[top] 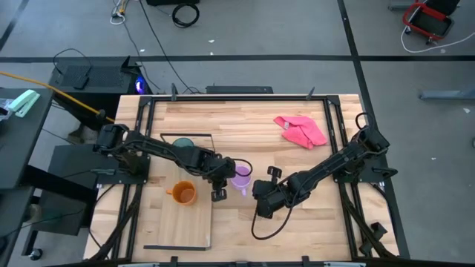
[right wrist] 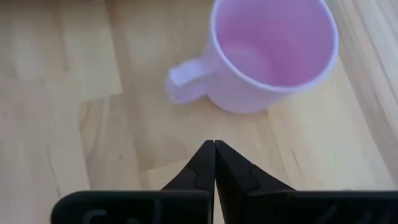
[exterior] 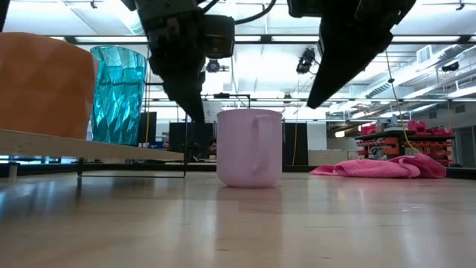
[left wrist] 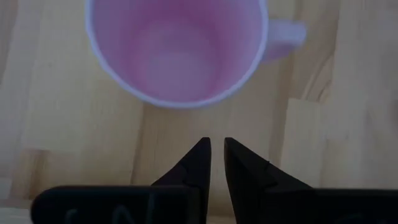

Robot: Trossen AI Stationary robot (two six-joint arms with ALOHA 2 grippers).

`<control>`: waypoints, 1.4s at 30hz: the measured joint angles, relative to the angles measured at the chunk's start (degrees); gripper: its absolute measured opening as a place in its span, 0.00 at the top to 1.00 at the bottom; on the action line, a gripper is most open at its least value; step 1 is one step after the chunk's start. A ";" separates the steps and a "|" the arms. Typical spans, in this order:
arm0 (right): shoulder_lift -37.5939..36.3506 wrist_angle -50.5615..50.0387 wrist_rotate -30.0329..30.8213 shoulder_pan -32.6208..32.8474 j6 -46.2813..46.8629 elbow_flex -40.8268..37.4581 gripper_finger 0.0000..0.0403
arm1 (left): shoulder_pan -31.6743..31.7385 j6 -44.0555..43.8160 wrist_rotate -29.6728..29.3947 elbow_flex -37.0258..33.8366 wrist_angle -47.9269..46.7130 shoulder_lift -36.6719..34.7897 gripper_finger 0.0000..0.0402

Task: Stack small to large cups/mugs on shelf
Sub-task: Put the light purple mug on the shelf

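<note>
**Lilac mug stands free between two end effectors**

The lilac mug (top: 241, 176) sits upright on the worktop (top: 297, 163), off the shelf (top: 178, 226) and just beside its edge. Nothing grips it. The left end effector (left wrist: 217, 149) hovers above the worktop just short of the mug's rim, its fingertips nearly together with a thin gap between them and nothing in it. The right end effector (right wrist: 214, 149) comes at the mug from the other side, near the handle, its tips pressed together and empty.

From above, the left arm's wrist covers part of the mug, but most of the rim and the handle show. At table height both end effectors are cut off above and read as dark shapes over the mug; their tips are hard to make out there.

The orange mug (top: 183, 193) stands on the shelf, to the left of the left end effector; at table height it is cropped by the frame edge. The teal tumbler (exterior: 117, 94) stands on the shelf too, partly hidden by the left arm from above. A pink cloth (top: 300, 130) lies well apart, beyond the right arm.
</note>
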 joint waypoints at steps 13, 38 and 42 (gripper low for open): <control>0.04 -3.49 0.67 -0.70 0.73 0.00 0.96 | 3.54 -3.79 0.02 0.09 -2.94 -4.99 0.81; -5.21 -4.16 -0.20 -12.41 -9.86 -0.04 0.71 | 7.65 -2.16 3.28 -0.02 -6.21 -6.01 0.76; -8.52 2.63 -4.18 -14.66 -12.54 -0.04 0.71 | 7.76 -1.87 3.30 -0.02 -5.12 -7.93 0.77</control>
